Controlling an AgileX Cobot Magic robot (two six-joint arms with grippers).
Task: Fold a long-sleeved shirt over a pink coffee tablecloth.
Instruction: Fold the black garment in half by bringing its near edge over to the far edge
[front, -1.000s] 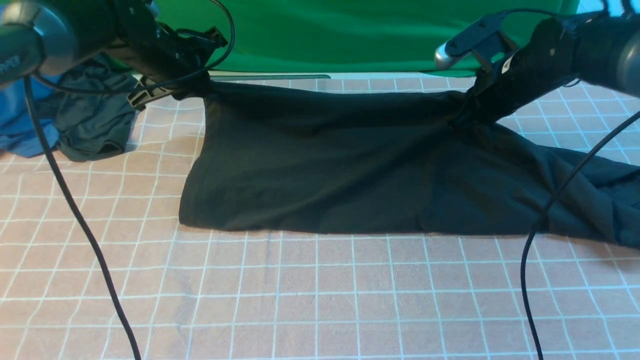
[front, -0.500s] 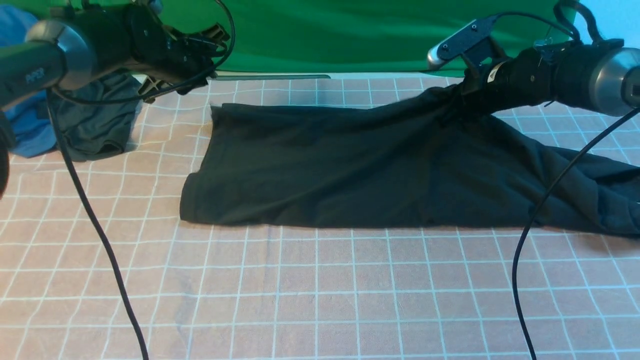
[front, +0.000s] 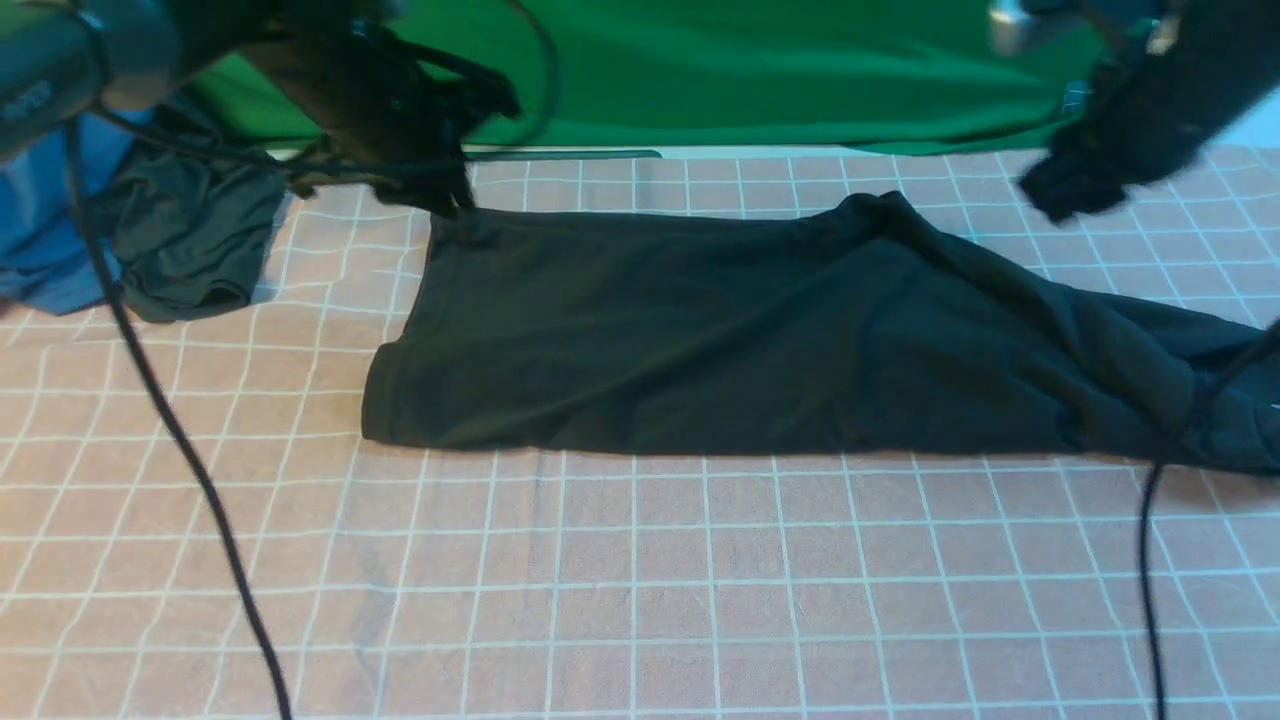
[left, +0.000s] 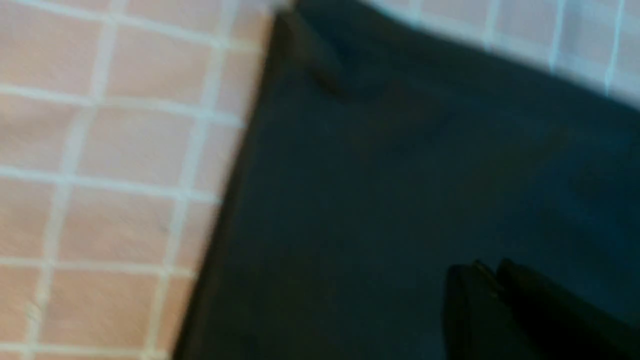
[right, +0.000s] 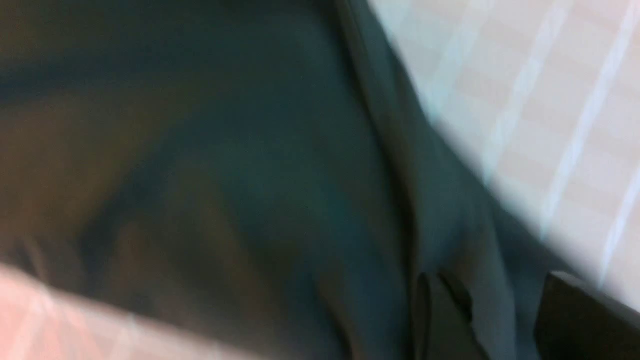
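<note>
The black long-sleeved shirt is lying spread across the far half of the pink coffee tablecloth, its right end running out in loose folds. The left gripper is sitting at the shirt's far left corner, its jaws nearly together with no cloth between them. The right gripper is hanging clear of the shirt's raised far right fold, fingers spread and empty. The lettering on the left arm is showing too blurred to read.

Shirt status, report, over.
Left gripper nearly shut over the shirt, far left corner; right gripper open, clear of it. Shirt lies flat in a long band on the pink tablecloth. Dark garment far left, apart.
</note>
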